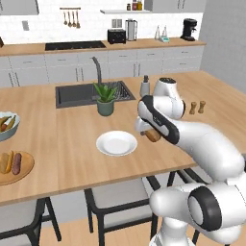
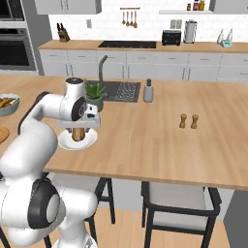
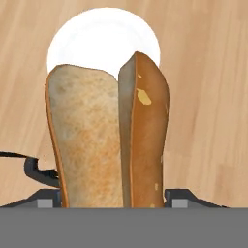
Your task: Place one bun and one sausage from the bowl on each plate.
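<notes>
My gripper [image 1: 150, 133] [image 2: 77, 131] [image 3: 114, 199] is shut on a golden-orange bun [image 1: 153, 136] [image 2: 77, 134] [image 3: 106, 135], which fills the hand view, split side toward the camera. It hangs over the counter by the right rim of the glossy white plate [image 1: 116, 143] [image 2: 89, 142] [image 3: 97, 38], which is bare. At the far left, the tan wooden plate [image 1: 26, 170] carries another bun [image 1: 6, 162] and a sausage [image 1: 17, 163] side by side. The dark bowl is out of view.
A small pale fruit bowl [image 1: 12, 129] [image 2: 8, 107] with yellow pieces stands behind the wooden plate. A potted plant [image 1: 105, 98] [image 2: 95, 94], the sink [image 1: 77, 93], a soap bottle [image 2: 148, 91] and two wooden shakers [image 1: 197, 107] [image 2: 188, 121] are on the counter.
</notes>
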Motion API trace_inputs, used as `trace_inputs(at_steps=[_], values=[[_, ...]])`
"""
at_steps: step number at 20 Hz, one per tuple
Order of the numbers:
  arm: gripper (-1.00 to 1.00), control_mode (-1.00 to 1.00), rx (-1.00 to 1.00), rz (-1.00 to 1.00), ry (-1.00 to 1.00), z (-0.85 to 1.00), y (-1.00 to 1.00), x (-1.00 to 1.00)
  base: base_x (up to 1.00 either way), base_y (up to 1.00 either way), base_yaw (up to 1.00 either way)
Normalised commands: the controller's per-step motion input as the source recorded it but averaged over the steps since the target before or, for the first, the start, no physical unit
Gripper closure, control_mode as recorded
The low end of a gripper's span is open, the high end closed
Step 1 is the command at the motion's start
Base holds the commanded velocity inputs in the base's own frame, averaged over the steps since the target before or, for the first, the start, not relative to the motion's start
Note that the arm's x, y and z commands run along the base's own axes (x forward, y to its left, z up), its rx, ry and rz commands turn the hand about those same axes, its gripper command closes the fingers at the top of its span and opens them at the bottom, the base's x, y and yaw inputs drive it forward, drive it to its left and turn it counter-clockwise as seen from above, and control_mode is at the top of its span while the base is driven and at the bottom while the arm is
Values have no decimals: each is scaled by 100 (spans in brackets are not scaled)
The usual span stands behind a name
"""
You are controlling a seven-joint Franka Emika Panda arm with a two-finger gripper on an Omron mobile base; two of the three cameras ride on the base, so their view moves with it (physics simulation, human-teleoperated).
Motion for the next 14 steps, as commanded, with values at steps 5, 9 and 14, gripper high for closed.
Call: trace_inputs(at_steps=[5,9,14], values=[[100,-100,0,-1,3,-54,37,100,0,0,0],[100,-100,-1,0,25,-25,13,93,0,0,0],[100,-100,-7,1,42,-15,14,31,0,0,0]])
